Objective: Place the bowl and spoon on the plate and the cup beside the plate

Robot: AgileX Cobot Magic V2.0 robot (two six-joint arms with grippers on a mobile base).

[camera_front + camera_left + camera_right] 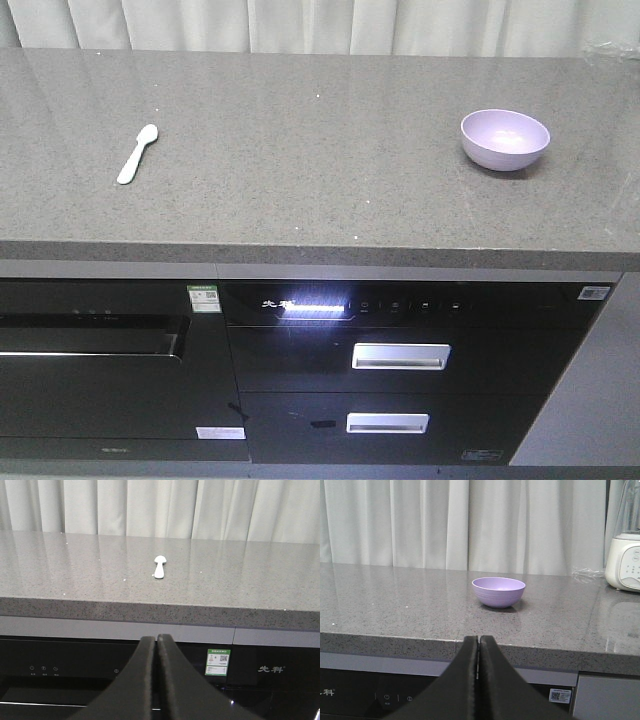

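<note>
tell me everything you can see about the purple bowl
The bowl is round, plain and matte lavender-purple. It looks like plastic, with a smooth curved wall narrowing to a small base. It stands upright, mouth up, and looks empty. It rests on the grey speckled counter, set back from the front edge, and nothing else touches it. The right gripper is shut and well apart from it.

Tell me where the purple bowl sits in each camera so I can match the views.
Front view: bowl on the countertop, far right, upright.
Left wrist view: not in it; only the spoon shows.
Right wrist view: near centre, just above the shut fingers.
Shared landmark: the grey speckled countertop's front edge.
</note>
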